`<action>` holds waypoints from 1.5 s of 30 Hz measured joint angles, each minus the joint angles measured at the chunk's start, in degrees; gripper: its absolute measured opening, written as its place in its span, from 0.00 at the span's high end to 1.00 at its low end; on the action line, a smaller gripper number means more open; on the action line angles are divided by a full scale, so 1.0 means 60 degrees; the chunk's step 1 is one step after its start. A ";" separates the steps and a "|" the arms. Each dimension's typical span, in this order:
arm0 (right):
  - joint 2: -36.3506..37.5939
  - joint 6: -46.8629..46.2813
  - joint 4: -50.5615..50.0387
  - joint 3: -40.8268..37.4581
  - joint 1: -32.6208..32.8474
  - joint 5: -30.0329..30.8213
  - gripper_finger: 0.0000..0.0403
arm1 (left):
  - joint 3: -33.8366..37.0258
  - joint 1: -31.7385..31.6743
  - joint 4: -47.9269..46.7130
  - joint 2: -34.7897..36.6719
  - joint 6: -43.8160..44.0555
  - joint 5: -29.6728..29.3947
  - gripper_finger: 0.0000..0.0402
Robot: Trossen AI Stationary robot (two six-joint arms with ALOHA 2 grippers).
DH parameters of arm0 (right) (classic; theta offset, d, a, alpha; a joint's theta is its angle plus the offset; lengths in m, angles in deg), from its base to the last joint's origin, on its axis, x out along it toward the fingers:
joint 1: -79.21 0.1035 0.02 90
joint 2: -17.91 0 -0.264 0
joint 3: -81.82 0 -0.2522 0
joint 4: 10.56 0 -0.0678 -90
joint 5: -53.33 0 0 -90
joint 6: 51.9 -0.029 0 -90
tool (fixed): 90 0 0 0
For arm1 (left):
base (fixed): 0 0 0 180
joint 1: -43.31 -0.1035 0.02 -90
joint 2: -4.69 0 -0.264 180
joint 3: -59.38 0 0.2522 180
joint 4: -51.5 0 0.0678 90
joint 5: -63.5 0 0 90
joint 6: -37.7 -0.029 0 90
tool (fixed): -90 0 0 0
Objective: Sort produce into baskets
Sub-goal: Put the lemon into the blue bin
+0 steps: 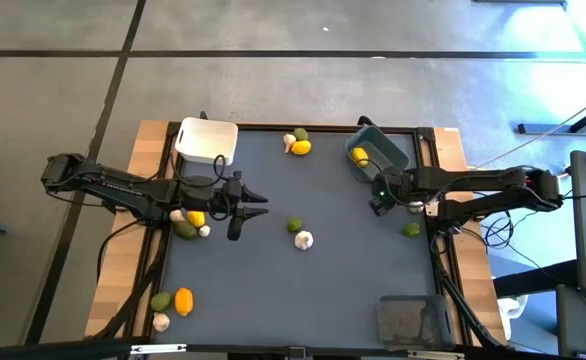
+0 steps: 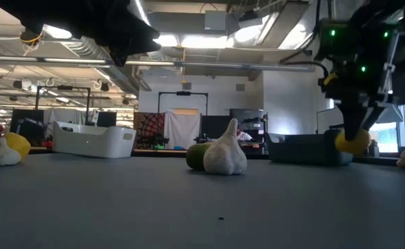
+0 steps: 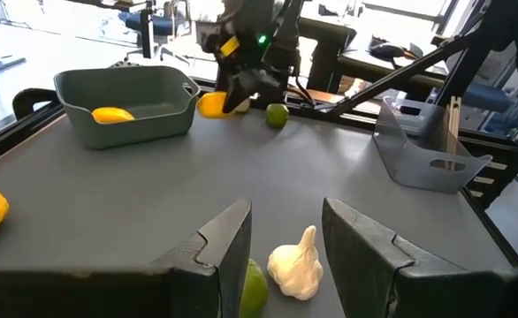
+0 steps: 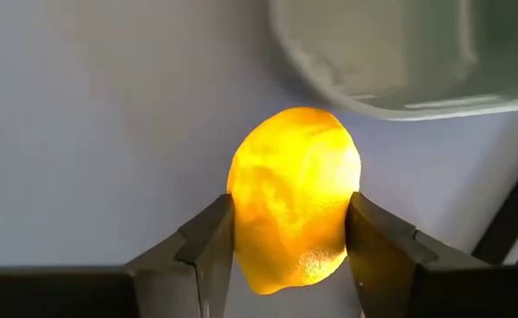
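Observation:
My right gripper (image 1: 380,200) is shut on a yellow lemon (image 4: 294,199) just in front of the blue-grey basket (image 1: 378,155), which has another lemon (image 1: 360,155) in it. My left gripper (image 1: 248,205) hovers open and empty left of the table's middle. Past its fingers a green fruit (image 1: 295,226) and a garlic bulb (image 1: 303,240) lie on the mat. The white basket (image 1: 208,140) stands at the far left. The clear basket (image 1: 408,318) stands at the near right. My right gripper pinches the lemon's two long sides (image 4: 246,221) between its two fingers, across its narrower width. The fingers come from above, pointing steeply down. The lemon (image 2: 352,142) hangs a little clear of the mat, beside the blue-grey basket's near wall (image 4: 374,97).
Loose produce lies in groups: a lemon, garlic and green fruit at the far middle (image 1: 298,145), several pieces under the left arm (image 1: 191,224), three at the near left (image 1: 173,305), one green fruit (image 1: 411,229) near the right arm. The dark mat's middle (image 1: 353,270) holds a green fruit and a garlic bulb.

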 joint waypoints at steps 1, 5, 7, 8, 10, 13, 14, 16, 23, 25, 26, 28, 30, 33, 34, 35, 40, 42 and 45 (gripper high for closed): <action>0.0000 0.0006 -0.0110 0.0135 0.0152 -0.0052 0.55 | 0.0000 0.0000 -0.0007 -0.0003 0.0000 0.0000 0.66; 0.0001 0.0000 -0.0388 0.0675 0.0733 -0.0147 0.55 | 0.0000 -0.0025 0.0014 -0.0003 0.0000 0.0000 0.66; 0.0004 0.0025 -0.0392 0.0959 0.0936 -0.0075 0.55 | 0.0000 -0.0025 0.0064 -0.0003 0.0000 0.0000 0.66; 0.0004 0.0044 -0.0404 0.1095 0.1010 0.0043 0.55 | 0.0000 -0.0025 0.0062 -0.0003 0.0000 0.0000 0.66; 0.0004 0.0080 -0.0388 0.1395 0.1058 0.0374 0.55 | 0.0000 -0.0025 0.0061 -0.0003 0.0000 0.0000 0.66; 0.0006 0.0274 -0.0179 0.1663 0.1033 0.1047 0.55 | 0.0000 -0.0025 0.0068 -0.0003 0.0000 0.0000 0.66; 0.0007 0.0399 -0.0058 0.1712 0.1026 0.1244 0.55 | 0.0000 -0.0025 0.0079 -0.0003 0.0000 0.0000 0.66; 0.0007 0.0854 0.0146 0.1758 0.0967 0.1670 0.55 | 0.0000 -0.0025 0.0152 -0.0003 0.0000 0.0000 0.66; 0.0004 0.1930 0.0281 0.1736 -0.0296 0.2635 0.55 | 0.0000 -0.0018 0.0141 -0.0003 0.0295 0.0000 0.66; 0.0004 0.2250 0.0310 0.1736 -0.0734 0.2636 0.55 | 0.0000 -0.0018 0.0141 -0.0003 0.0270 -0.0001 0.66; 0.0004 0.2406 0.0352 0.1736 -0.0944 0.2635 0.55 | 0.0000 -0.0018 0.0141 -0.0003 0.0270 0.0000 0.66; 0.0004 0.2769 0.0478 0.1733 -0.1343 0.2619 0.55 | 0.0000 -0.0018 0.0138 -0.0003 0.0292 -0.0004 0.66; 0.0004 0.3012 0.0615 0.1733 -0.1709 0.2561 0.55 | 0.0000 -0.0018 0.0138 -0.0003 0.0304 -0.0004 0.66; 0.0004 0.3279 0.0812 0.1733 -0.2171 0.2369 0.55 | 0.0000 -0.0018 0.0138 -0.0003 0.0270 -0.0004 0.66; -0.0009 0.3308 0.0853 0.1729 -0.2294 0.2287 0.55 | 0.0000 -0.0018 0.0138 -0.0003 0.0270 -0.0004 0.66; -0.0049 0.3333 0.0906 0.1733 -0.2411 0.2238 0.55 | 0.0000 -0.0018 0.0138 -0.0003 0.0270 -0.0004 0.66; -0.0342 0.3744 0.1320 0.1726 -0.2919 0.1864 0.55 | 0.0000 -0.0018 0.0130 -0.0003 0.0295 -0.0004 0.66; -0.0558 0.3857 0.1506 0.1724 -0.3098 0.1621 0.55 | 0.0000 -0.0018 0.0127 -0.0003 0.0266 -0.0004 0.66; -0.0918 0.4083 0.1815 0.1722 -0.3325 0.1191 0.55 | 0.0000 -0.0018 0.0090 -0.0003 0.0266 -0.0004 0.66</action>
